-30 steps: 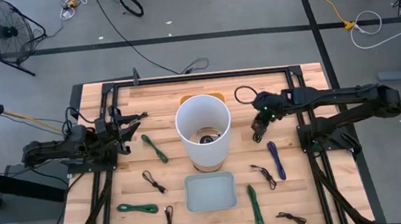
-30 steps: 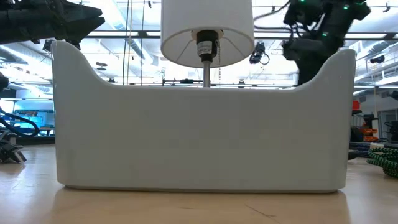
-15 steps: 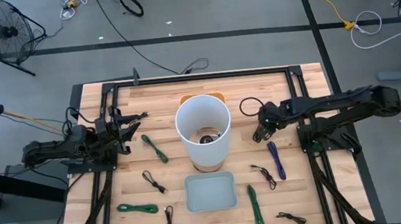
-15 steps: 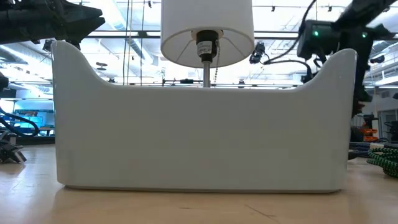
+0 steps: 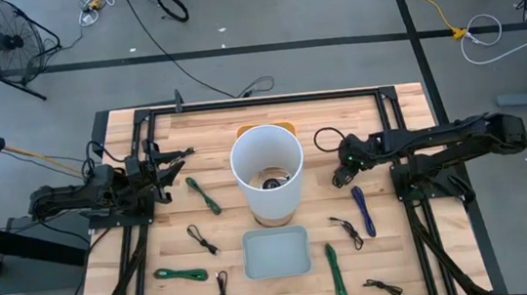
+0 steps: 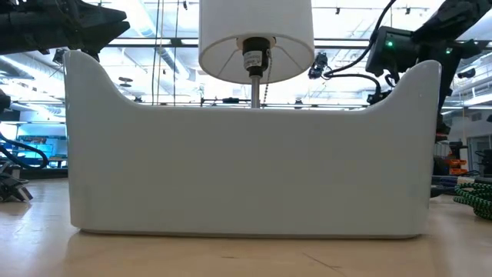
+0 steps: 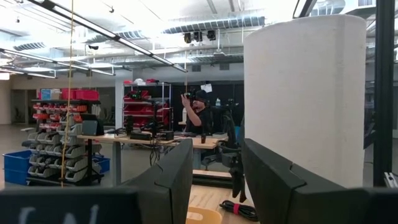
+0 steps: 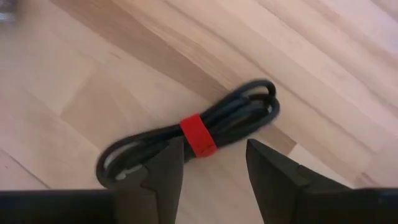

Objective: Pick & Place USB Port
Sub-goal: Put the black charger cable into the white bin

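Cable bundle (image 8: 193, 140), red-banded, on table just beyond right claw (image 8: 211, 165); claw open, holding nothing.

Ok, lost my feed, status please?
Right claw open over the red-banded cable bundle, not gripping. Left claw open, idle beside the lampshade. Nothing blocking.

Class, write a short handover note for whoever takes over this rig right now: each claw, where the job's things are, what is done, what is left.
Right claw: open, poised over the black coiled cable with a red band, not gripping.
Left claw: open, waiting at the table's left side.
Pale rectangular plastic tray: in front of the white cylindrical lampshade, apparently empty.
Done: nothing placed.
Left: grasp the cable, carry it to the tray.
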